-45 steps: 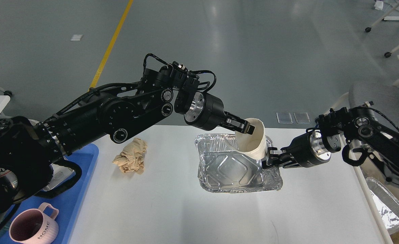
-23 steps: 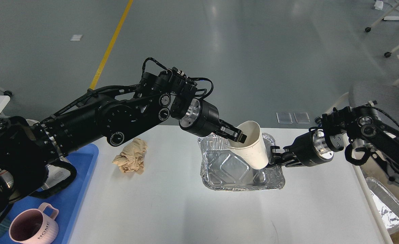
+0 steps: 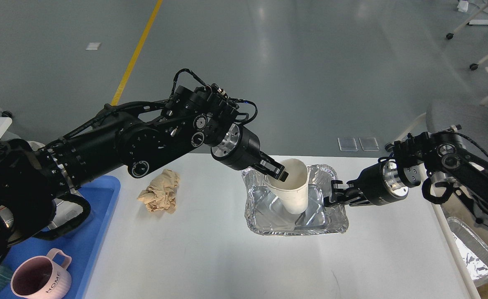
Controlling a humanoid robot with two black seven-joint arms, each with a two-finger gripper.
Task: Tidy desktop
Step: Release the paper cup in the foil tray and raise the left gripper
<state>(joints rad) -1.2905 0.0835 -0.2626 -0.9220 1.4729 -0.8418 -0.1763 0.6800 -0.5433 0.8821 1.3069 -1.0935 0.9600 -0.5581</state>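
Note:
The white desktop [image 3: 227, 257] holds a crumpled silver foil tray [image 3: 260, 222] at its middle. A white paper cup [image 3: 294, 193] stands tilted inside the tray. My left gripper [image 3: 275, 171] is shut on the cup's near rim, one finger inside the cup. My right gripper [image 3: 331, 194] comes in from the right and pinches the tray's right rim. A crumpled ball of brown paper [image 3: 161, 192] lies on the desktop to the left of the tray, below my left arm.
A blue plastic tray [image 3: 98, 232] lies along the desktop's left edge, with a pink mug [image 3: 40, 278] at its near end. A second foil tray [image 3: 474, 249] sits off the desktop's right edge. A grey chair [image 3: 468, 116] stands at the back right.
My left gripper has moved left and down with the cup. The cup's base has gone lower into the foil tray and the cup stands more upright. The tray shifted slightly.

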